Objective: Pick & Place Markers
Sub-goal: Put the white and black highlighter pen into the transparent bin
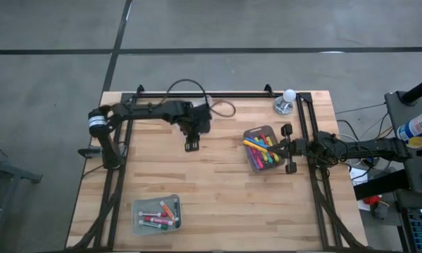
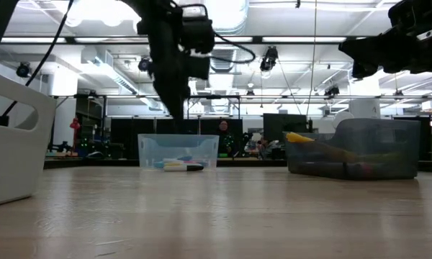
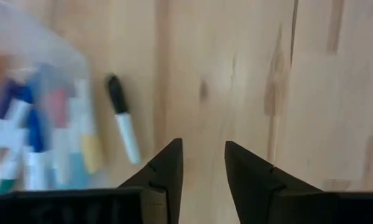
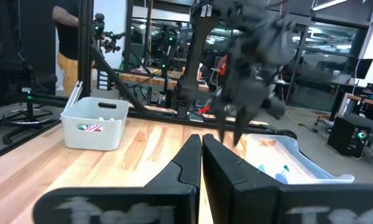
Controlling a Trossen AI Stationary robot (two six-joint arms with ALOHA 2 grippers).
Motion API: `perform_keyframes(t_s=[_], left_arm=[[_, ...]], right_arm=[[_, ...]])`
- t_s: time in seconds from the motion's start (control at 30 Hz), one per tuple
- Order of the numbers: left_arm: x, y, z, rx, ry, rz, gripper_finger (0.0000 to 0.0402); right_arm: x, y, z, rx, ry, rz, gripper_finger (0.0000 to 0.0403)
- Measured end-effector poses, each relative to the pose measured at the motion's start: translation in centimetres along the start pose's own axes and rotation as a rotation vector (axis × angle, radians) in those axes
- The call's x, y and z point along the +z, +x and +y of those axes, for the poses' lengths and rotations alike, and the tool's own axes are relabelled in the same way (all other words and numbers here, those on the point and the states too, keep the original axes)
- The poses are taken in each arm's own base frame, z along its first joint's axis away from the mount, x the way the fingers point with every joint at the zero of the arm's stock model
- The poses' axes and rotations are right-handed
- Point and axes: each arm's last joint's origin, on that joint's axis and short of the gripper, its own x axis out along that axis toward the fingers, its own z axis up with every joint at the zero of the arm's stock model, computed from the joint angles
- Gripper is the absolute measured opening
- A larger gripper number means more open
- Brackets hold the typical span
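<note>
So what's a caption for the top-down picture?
Left tool hangs open over bare table; right tool waits beside the marker bin.

Robotics lab or industrial workshop: a wooden worktable (image 1: 218, 176) in a black frame stands on grey concrete floor (image 1: 49, 91); beyond it, exposed ceiling ducting (image 2: 108, 61), strip lighting, equipment benches (image 4: 155, 78), cabling at 3 o'clock.

Apart from partly worn white lettering on the right gripper's fingers, no text, label, brand, number or sign is showing legibly anywhere; any printing on the markers (image 1: 261, 149) and bins (image 1: 138, 211) is appearing too small to read.
</note>
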Motion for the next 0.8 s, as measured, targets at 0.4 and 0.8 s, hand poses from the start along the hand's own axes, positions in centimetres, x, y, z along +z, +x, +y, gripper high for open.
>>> perform_keyframes(t_s=[0.4, 0.8], left_arm=[[-2.9, 5.3, 0.0, 0.117, 0.028, 0.005, 0.0112], [-3.3, 6.7, 0.5, 0.265, 0.047, -0.059, 0.0112]], right_arm=[[0.0, 0.0, 0.0, 0.000, -0.001, 0.001, 0.0008], [0.0, 0.0, 0.0, 0.000, -0.001, 0.001, 0.0008]])
